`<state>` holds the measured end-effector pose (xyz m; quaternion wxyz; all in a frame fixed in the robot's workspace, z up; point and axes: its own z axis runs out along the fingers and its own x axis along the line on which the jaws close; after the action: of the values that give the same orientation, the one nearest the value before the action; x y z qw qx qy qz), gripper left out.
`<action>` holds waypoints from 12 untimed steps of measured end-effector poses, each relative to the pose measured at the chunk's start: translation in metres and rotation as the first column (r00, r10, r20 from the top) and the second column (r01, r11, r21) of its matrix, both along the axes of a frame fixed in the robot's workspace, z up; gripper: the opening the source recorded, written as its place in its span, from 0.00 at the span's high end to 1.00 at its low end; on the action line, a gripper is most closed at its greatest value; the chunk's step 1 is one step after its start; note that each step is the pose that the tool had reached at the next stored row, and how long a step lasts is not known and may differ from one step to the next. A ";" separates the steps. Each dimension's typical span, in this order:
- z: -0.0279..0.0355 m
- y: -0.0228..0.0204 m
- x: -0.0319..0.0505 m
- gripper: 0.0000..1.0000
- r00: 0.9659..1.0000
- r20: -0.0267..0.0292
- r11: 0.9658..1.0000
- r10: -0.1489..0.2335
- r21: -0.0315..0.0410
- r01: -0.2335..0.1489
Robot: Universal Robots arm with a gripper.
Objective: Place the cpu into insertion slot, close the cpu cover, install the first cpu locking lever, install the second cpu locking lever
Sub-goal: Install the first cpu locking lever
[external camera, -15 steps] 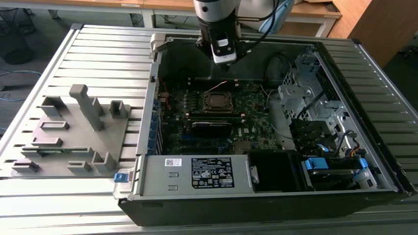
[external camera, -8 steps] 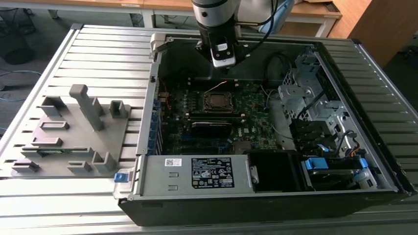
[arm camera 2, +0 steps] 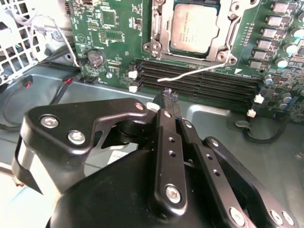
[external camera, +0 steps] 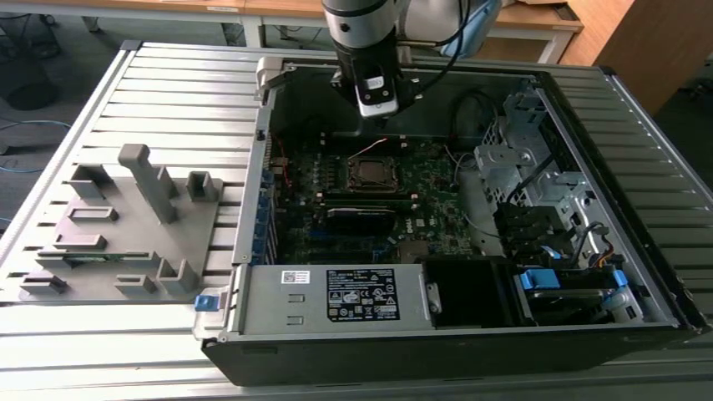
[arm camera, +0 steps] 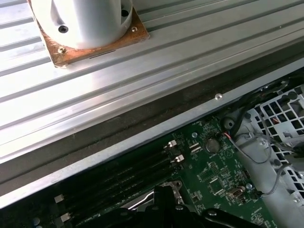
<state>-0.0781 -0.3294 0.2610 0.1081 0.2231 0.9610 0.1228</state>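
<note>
Gripper [arm camera 2: 168, 95] fully closed, empty, near the cpu [arm camera 2: 194, 26]

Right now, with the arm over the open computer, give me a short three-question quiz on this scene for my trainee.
1. True or false: the cpu lies on the motherboard, framed by the cpu cover.
2. Pick one: the gripper is A) shut on the cpu, B) shut and empty, C) wide open.
3. What thin thing lies across the long black slots?

Key: 1 true. 2 B. 3 a cpu locking lever.
</note>
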 end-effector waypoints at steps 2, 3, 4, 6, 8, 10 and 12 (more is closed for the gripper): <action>-0.0036 0.0001 -0.0002 0.89 1.000 0.000 1.000 0.000 0.000 0.000; -0.0054 0.0001 -0.0002 0.89 1.000 0.000 1.000 0.000 0.000 0.000; -0.0072 0.0001 -0.0002 0.89 1.000 0.000 1.000 0.000 0.000 0.000; -0.0109 0.0001 -0.0002 0.89 1.000 0.000 1.000 0.000 0.000 0.000; -0.0143 0.0001 -0.0002 0.89 1.000 0.000 1.000 0.000 0.000 0.000; -0.0153 0.0003 -0.0003 0.89 1.000 0.000 1.000 0.000 0.000 0.000; -0.0162 0.0010 -0.0006 0.89 1.000 0.000 1.000 0.000 0.000 0.000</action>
<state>-0.0787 -0.3284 0.2448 0.1081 0.2232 0.9609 0.1230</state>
